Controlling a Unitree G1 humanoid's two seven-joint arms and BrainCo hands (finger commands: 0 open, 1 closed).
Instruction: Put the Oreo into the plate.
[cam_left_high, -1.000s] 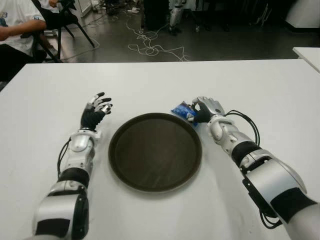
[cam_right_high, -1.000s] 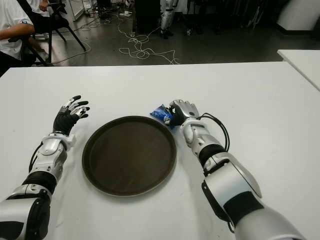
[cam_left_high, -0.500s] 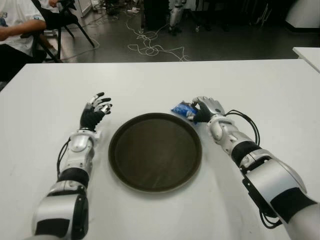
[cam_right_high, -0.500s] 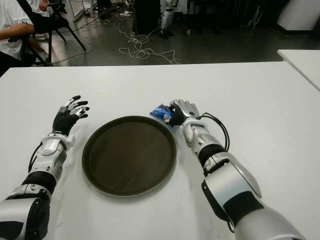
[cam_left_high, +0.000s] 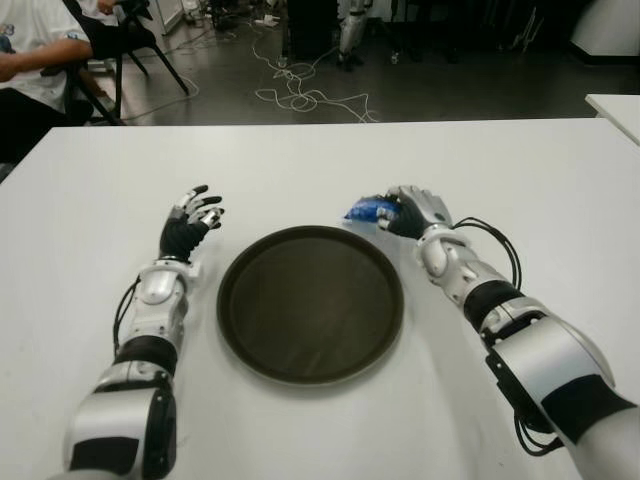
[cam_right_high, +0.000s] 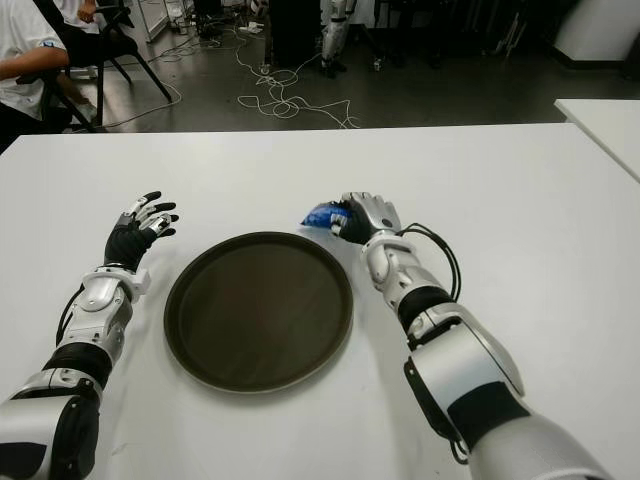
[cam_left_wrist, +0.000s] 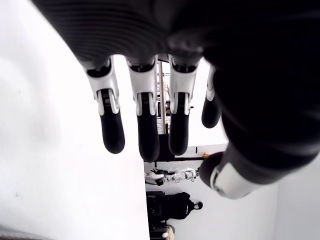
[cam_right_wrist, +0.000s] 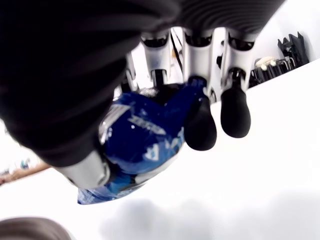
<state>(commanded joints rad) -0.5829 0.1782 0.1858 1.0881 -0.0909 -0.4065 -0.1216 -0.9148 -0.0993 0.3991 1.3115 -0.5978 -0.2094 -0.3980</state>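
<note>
While the right hand (cam_left_high: 408, 212) clasps the crinkly, probably light Oreo (cam_left_high: 366, 209) packet just beyond the plate (cam_left_high: 310, 303), the left hand (cam_left_high: 190, 222) shows spread beside it.

One dark round plate (cam_left_high: 310, 304), one blue Oreo pack (cam_left_high: 366, 209), two robot hands: left hand (cam_left_high: 189, 222), right hand (cam_left_high: 412, 211), and one white table (cam_left_high: 300, 160)

I'm seeing my right hand (cam_left_high: 412, 212) reaching forward with the forearm stretched out from the lower right, its fingers (cam_right_wrist: 199, 131) curling around something and the thumb pressing in from the other side. My left hand (cam_left_high: 190, 222) is sitting out on the left with its palm facing inward, fingers (cam_left_wrist: 143, 125) spreading loosely and gripping nothing, the arm bending back toward my body.
</note>
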